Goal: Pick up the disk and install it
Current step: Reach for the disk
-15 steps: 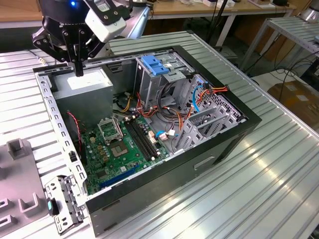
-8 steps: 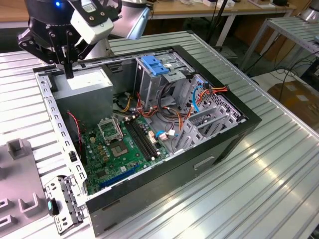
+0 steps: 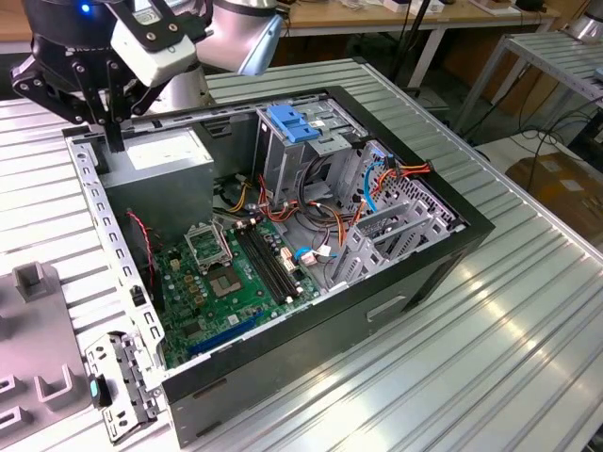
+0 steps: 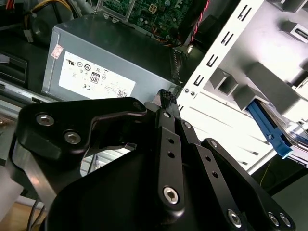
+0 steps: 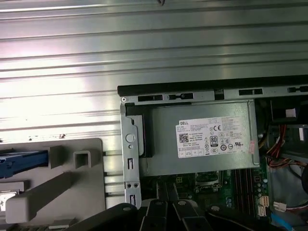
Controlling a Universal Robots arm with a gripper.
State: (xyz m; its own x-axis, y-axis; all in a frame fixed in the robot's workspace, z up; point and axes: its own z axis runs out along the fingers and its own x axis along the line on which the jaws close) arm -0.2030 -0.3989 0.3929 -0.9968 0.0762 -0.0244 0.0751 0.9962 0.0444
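Ext. view: pincer (image 3: 113, 141) pressed together, holding nothing, over corner of open PC case (image 3: 452, 245), w/ PSU box (image 3: 165, 155) just beside the tips.

2nd wrist view: disk (image 4: 267, 127) lies in grey holder (image 4: 269, 84), outside the case, well apart from pincer (image 4: 165, 97).

1st wrist view: disk (image 5: 24, 161) in holder (image 5: 72, 192) on ribbed surface (image 5: 144, 43), off to pincer's (image 5: 168, 208) side; PSU box (image 5: 202, 159) nearer.

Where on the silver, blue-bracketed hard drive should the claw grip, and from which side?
The silver hard drive with the bright blue plastic bracket lies in a grey plastic holder outside the black computer case; its upper face looks open, while holder ribs crowd it. So probably grip across the bracket's long sides, coming down from above. Little of it shows.
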